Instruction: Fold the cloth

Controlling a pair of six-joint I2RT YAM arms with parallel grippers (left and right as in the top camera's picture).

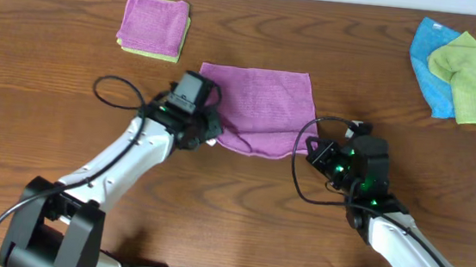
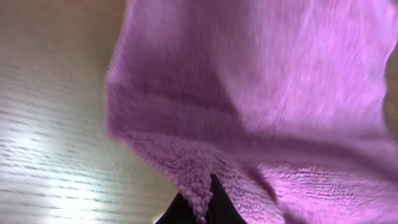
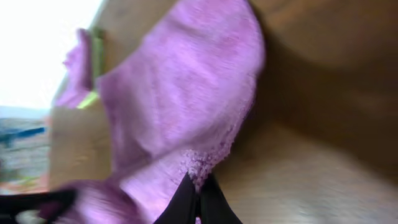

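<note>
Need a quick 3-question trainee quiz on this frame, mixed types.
1. True or false: the left hand and right hand each pinch a near corner of the purple cloth.
2. The folded pile lies at the: A) far left B) far right C) near edge.
3. Fill in: at far right, the green cloth lies on a ___ one.
Key: 1 true; 2 A; 3 blue cloth.

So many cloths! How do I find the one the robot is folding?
Look at the middle of the wooden table, between the two robot arms. The purple cloth lies there spread out, its near corners pinched by the left gripper and the right gripper. The other purple cloth, far left, is folded small, and the blue cloth and green cloth sit crumpled far right.
</note>
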